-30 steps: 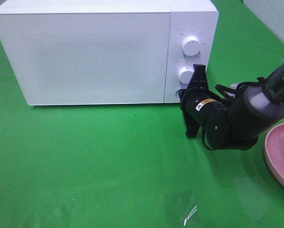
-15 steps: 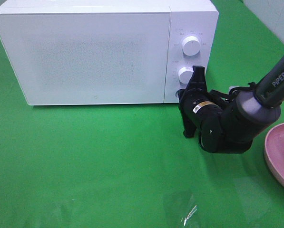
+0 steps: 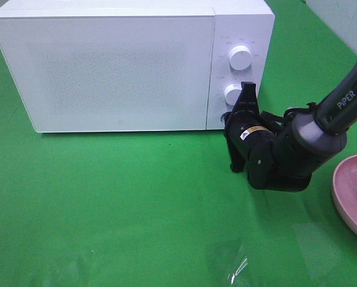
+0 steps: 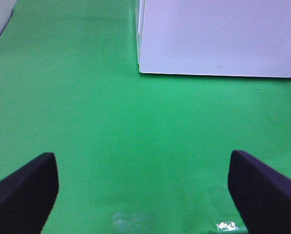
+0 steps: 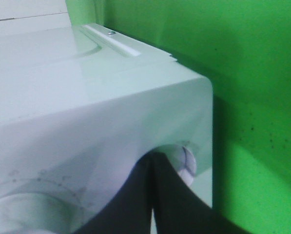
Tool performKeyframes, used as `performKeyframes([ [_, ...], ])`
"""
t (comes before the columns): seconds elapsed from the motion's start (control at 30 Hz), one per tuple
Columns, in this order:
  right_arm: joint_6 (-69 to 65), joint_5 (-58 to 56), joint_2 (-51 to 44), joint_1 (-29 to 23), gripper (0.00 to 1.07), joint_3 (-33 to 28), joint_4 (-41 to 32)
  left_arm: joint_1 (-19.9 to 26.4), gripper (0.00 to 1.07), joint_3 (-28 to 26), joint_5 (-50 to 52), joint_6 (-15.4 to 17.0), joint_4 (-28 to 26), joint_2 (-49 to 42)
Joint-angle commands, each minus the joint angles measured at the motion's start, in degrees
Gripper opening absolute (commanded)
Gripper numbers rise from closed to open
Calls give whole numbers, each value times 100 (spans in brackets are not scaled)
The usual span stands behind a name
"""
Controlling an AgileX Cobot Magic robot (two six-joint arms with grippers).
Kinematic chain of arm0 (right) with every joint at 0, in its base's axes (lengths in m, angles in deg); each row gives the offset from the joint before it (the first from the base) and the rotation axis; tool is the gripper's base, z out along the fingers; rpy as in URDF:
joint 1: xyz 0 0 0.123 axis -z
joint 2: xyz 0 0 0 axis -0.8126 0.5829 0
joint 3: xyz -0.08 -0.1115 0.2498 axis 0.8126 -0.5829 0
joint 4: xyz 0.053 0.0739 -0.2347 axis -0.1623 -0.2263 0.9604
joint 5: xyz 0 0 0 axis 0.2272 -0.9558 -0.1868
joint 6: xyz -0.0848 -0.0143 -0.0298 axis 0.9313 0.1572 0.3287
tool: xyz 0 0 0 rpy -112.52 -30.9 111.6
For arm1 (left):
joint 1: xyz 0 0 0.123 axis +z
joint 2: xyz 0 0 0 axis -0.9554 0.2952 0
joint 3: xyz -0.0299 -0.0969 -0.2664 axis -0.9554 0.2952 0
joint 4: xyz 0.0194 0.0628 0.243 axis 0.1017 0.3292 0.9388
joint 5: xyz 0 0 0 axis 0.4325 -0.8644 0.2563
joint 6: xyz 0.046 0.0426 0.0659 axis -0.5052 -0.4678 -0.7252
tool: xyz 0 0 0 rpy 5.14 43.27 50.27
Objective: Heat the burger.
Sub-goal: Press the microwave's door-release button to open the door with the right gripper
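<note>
The burger is out of view in every frame. The white microwave (image 3: 118, 72) stands at the back of the green cloth with its door closed. My right gripper (image 3: 230, 119) is shut, and its tips rest against the lower right corner of the microwave's control panel, just below the lower knob (image 3: 233, 94). In the right wrist view the shut fingers (image 5: 135, 195) meet in a point beside a small round button (image 5: 186, 162) on the microwave (image 5: 87, 97). My left gripper (image 4: 143, 161) is open with nothing between its fingers, above bare cloth, facing the microwave (image 4: 218, 34).
A pink plate (image 3: 353, 191) sits at the right edge, next to the right arm. An upper knob (image 3: 240, 58) is on the control panel. A scrap of clear film (image 3: 238, 266) lies on the cloth near the front.
The right arm's wrist and forearm have shifted a little to the left, toward the microwave. The gripper tips stay at the panel's lower corner.
</note>
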Motion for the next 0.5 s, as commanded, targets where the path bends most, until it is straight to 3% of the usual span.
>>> performKeyframes([
  [0.03, 304, 1931, -40, 292, 0, 602, -321, -11, 87, 0, -23, 0, -29, -11],
  [0.5, 390, 1702, -40, 355, 0, 791, -155, -11, 87, 0, -23, 0, -29, -11],
])
